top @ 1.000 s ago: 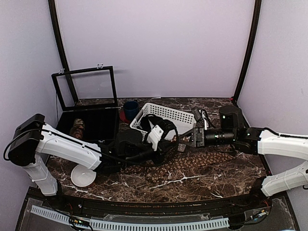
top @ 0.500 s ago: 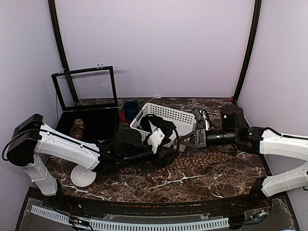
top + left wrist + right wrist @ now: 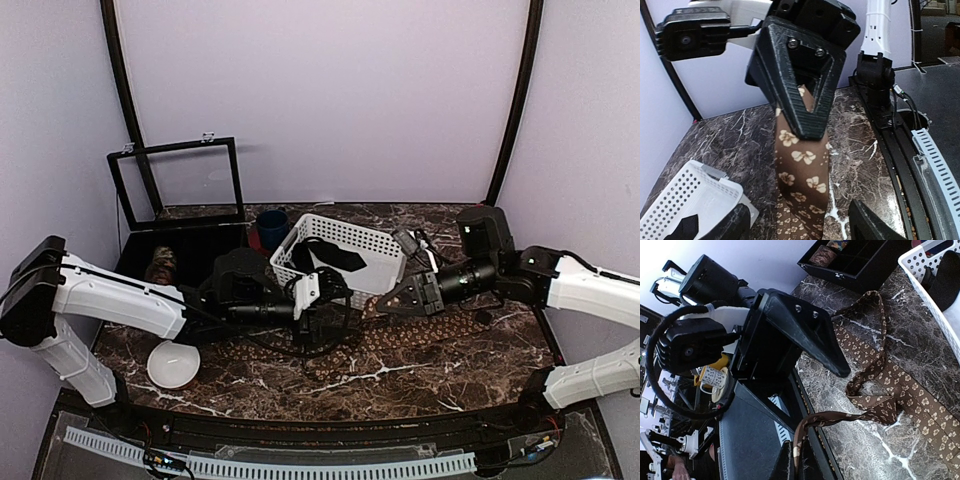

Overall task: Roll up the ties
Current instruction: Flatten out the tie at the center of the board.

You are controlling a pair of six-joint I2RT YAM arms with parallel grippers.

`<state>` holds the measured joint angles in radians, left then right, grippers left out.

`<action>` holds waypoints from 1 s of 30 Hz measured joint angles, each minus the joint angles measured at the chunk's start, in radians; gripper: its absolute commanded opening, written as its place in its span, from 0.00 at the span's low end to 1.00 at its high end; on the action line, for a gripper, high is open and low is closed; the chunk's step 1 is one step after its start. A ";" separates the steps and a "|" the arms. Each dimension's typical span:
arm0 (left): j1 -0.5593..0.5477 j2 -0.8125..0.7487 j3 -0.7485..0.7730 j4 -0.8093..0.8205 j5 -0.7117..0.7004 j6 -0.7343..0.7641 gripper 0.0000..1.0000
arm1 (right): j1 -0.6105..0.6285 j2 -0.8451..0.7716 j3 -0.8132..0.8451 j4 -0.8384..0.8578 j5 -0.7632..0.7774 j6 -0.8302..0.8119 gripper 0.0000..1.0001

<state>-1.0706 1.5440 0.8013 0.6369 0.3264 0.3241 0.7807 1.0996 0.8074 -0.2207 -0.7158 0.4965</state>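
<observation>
Right gripper (image 3: 387, 303) is clamped on one end of the tie (image 3: 801, 175), holding that end up off the marble table (image 3: 400, 385). Left gripper (image 3: 799, 210) is spread wide with nothing in it, one finger on either side of the strip just below the right's pinch. The rest of the tie lies on the marble between the two arms and runs toward the right side. The right wrist view shows a fold and a twist near the raised end.

Handling, my read: light, limp cloth with no stiffness — it sags under its own weight, and the face is probably slick. It likely won't keep a roll unless held taut. Best hold looks to be flat across the full width, close to the end, so the first turn starts square. An edge pinch would likely skew it.

Containers, near to far:
- white bowl (image 3: 172, 367) by the left arm's base: nothing visible in it.
- white basket (image 3: 375, 245) just behind the grippers: holds a black item (image 3: 335, 258), cloth by the look, can't tell what.
- black case (image 3: 200, 262), lid (image 3: 180, 185) standing open: at least two rolled ties (image 3: 160, 266) in a left compartment, the rest too dark to read.
- blue cup (image 3: 271, 222) between case and basket — contents hidden.
</observation>
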 measured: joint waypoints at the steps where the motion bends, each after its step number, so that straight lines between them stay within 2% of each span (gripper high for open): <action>1: -0.001 0.014 0.011 0.000 0.026 0.010 0.67 | 0.000 0.000 0.009 -0.017 -0.010 -0.013 0.00; 8: -0.001 0.071 0.038 0.032 0.158 0.004 0.53 | 0.000 0.000 0.034 -0.090 -0.053 -0.077 0.00; 15: -0.001 0.127 0.066 0.106 0.228 -0.067 0.55 | 0.000 0.001 0.034 -0.123 -0.078 -0.109 0.00; 16: -0.001 0.134 0.070 0.118 0.233 -0.078 0.51 | 0.000 0.001 0.034 -0.125 -0.080 -0.112 0.00; 20: -0.001 0.159 0.083 0.140 0.243 -0.109 0.16 | 0.000 0.001 0.034 -0.133 -0.082 -0.123 0.00; 22: -0.001 0.162 0.083 0.141 0.241 -0.117 0.03 | 0.000 0.000 0.034 -0.139 -0.078 -0.126 0.00; 23: -0.001 0.161 0.083 0.145 0.238 -0.116 0.00 | 0.000 0.000 0.034 -0.140 -0.071 -0.126 0.03; 24: -0.001 0.161 0.082 0.148 0.234 -0.121 0.00 | -0.001 -0.001 0.034 -0.139 -0.064 -0.125 0.11; 26: -0.001 0.159 0.081 0.144 0.222 -0.127 0.00 | -0.007 -0.005 0.034 -0.139 -0.043 -0.117 0.32; 28: -0.001 0.157 0.082 0.121 0.205 -0.136 0.00 | -0.023 -0.008 0.026 -0.131 -0.017 -0.096 0.47; 30: -0.001 0.156 0.096 0.047 0.170 -0.149 0.00 | -0.060 -0.014 -0.003 -0.106 0.013 -0.073 0.53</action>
<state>-1.0718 1.6997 0.8974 0.6838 0.4965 0.1749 0.7208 1.0859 0.8047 -0.3271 -0.7029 0.4232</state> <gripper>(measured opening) 0.028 0.434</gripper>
